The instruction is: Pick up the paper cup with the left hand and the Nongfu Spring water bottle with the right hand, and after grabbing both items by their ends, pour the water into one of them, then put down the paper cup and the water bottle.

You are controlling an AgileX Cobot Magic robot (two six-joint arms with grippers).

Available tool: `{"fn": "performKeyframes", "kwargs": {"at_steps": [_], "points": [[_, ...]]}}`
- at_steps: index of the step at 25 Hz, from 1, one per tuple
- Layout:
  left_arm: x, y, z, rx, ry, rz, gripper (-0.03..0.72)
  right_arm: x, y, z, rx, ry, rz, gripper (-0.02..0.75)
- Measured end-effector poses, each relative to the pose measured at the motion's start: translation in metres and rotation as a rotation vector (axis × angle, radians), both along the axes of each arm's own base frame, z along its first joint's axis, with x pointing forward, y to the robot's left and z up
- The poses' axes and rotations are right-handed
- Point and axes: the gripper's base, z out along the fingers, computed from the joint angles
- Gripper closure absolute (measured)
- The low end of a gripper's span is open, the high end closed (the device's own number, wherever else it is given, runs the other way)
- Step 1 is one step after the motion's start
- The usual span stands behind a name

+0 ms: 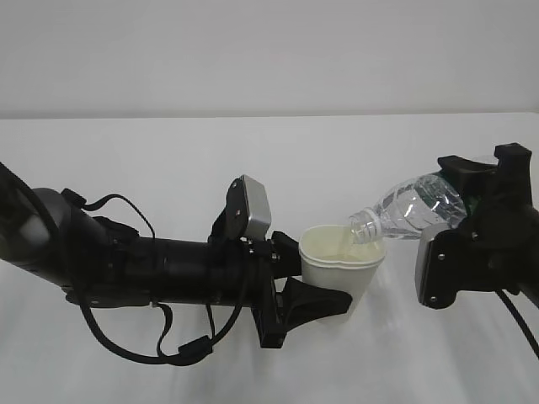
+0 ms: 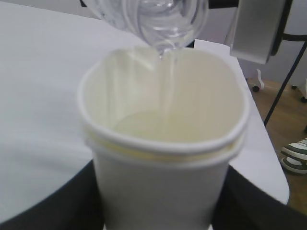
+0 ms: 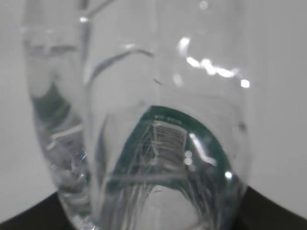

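1. white table [image 1: 168, 151] fills the scene, with a plain pale wall [image 1: 269, 50] behind it; in the left wrist view a strip of wooden floor [image 2: 288, 110] and a striped shoe [image 2: 295, 155] show past the table's far edge.
2. the left gripper [image 1: 316, 282] reaches in from the left on a black arm and is closed around the lower part of the paper cup [image 1: 337, 273], one dark finger [image 1: 316, 299] pressed against the cup's side.
3. the cup stands upright in that grip, held above the table near the middle of the scene; its rim is squeezed slightly out of round.
4. in the left wrist view the cup's cream inside [image 2: 192, 105] is open to the camera, and what looks like a second rim sits just under the top one, as if two cups were nested.
5. the right gripper [image 1: 472, 206] comes in from the right and grips the water bottle [image 1: 413, 210] at its base end, its jaws about half apart around it.
6. the bottle is tilted with its uncapped mouth [image 1: 364, 225] lowest, right over the cup's rim on the right side.
7. a thin stream of water [image 2: 168, 91] falls from the mouth into the cup, and a shallow pool lies at the bottom.
8. the right wrist view looks along the clear bottle, with its green label band [image 3: 144, 148] seen through the plastic.
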Motion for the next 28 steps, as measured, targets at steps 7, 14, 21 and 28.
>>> {"fn": "performKeyframes", "kwargs": {"at_steps": [7, 14, 21, 28], "points": [[-0.0001, 0.0000, 0.0000, 0.001, 0.000, -0.002, 0.271, 0.0000, 0.0002, 0.0000, -0.011, -0.002, 0.004, 0.357], [-0.0003, 0.0000, -0.0001, 0.001, -0.001, -0.003, 0.271, -0.0001, 0.0006, 0.0002, -0.020, -0.006, 0.010, 0.358], [-0.0006, 0.0000, -0.0002, 0.003, -0.002, -0.007, 0.271, -0.0001, 0.0007, 0.0004, -0.020, -0.009, 0.012, 0.358], [-0.0006, 0.0000, -0.0002, 0.003, -0.002, -0.007, 0.271, -0.0001, 0.0008, 0.0004, -0.022, -0.009, 0.013, 0.358]]}}
